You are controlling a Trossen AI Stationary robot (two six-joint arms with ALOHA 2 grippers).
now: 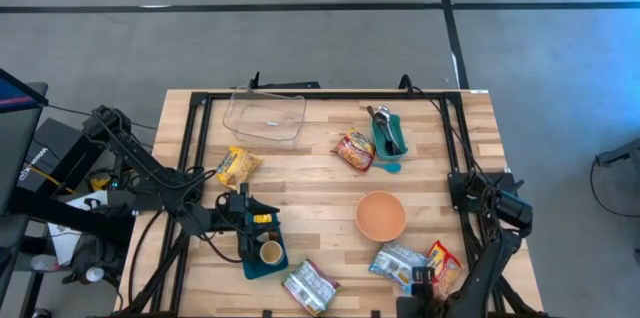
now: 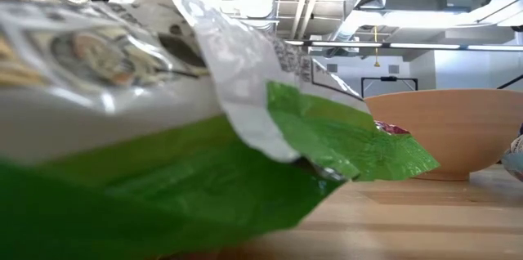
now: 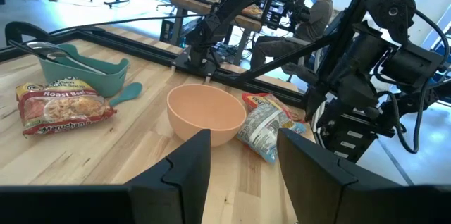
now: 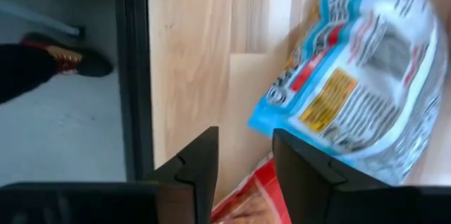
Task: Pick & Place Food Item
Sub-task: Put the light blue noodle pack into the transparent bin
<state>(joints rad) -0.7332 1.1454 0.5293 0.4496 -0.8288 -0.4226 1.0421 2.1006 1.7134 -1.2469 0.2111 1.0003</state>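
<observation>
I hold the right gripper (image 4: 243,175), jaws apart and empty, over the blue-and-white packet (image 4: 366,76) at the worktop's (image 1: 320,188) near right corner to line up a pick, while the left gripper (image 3: 243,171), jaws also apart, waits near left.

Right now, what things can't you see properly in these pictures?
- Low view: the green and white packet sits right against the camera, blurred, and hides most of the table; only part of the orange bowl shows.
- High view: the right gripper is cut off by the bottom edge.
- Right wrist view: the red packet is mostly hidden behind the fingers; the blue packet has blurred print.
</observation>
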